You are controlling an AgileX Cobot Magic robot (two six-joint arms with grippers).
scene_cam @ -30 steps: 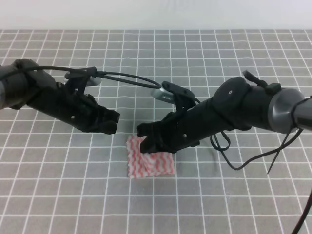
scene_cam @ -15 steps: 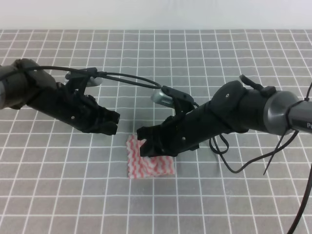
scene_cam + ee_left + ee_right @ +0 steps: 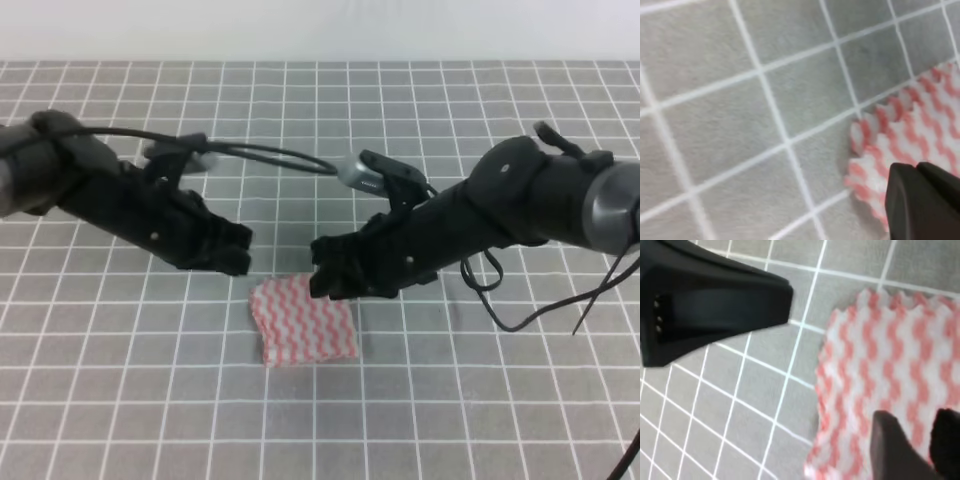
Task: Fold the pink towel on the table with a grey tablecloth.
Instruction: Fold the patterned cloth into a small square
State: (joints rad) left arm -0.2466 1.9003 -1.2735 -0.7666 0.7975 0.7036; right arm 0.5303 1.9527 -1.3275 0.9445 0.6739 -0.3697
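**A thin cloth, best pinched at its corners**

The pink towel (image 3: 304, 320) lay flat on the table with a grey tablecloth (image 3: 480, 400), between my two pincers. My left pincer (image 3: 236, 250) hovered just beside its upper left corner; it held nothing. My right pincer (image 3: 328, 272) held nothing, slightly parted. I judged the towel light, limp and likely to slide, so its zigzag edges seemed the place to grip.

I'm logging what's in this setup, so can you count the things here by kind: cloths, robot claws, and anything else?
Pink towel: 1
Grey tablecloth covering the table: 1
Robot claws: 2, the left claw and the right claw
Total: 4
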